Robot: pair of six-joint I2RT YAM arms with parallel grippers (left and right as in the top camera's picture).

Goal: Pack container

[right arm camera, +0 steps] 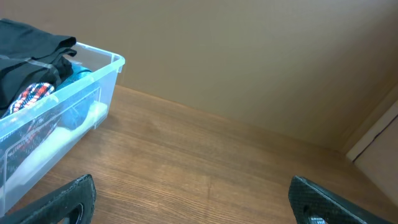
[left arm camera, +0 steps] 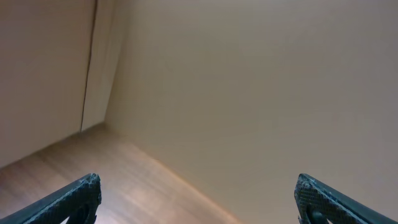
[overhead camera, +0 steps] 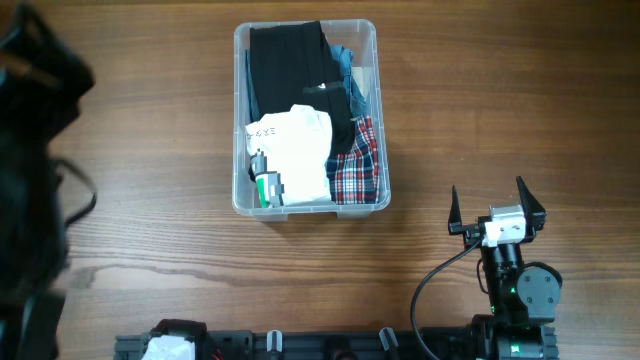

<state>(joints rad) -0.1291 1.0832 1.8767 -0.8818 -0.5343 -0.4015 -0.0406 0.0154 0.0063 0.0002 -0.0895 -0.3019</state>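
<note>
The clear plastic container [overhead camera: 240,120] stands at the back middle of the wooden table. It holds a black garment [overhead camera: 285,60], a white folded garment [overhead camera: 295,145], a red plaid garment [overhead camera: 358,165] and a blue one. My right gripper [overhead camera: 497,205] is open and empty, to the right of and nearer than the container. In the right wrist view its fingers [right arm camera: 191,186] are spread over bare wood, with the container [right arm camera: 106,70] at the left. My left gripper [left arm camera: 198,186] is open and empty, facing the table's far edge and a beige wall. I cannot make it out in the overhead view.
A large dark blurred shape [overhead camera: 30,150] fills the left edge of the overhead view. The arm mounts run along the front edge, with a white object [overhead camera: 160,348] at the left one. A cable [overhead camera: 435,275] loops beside the right arm.
</note>
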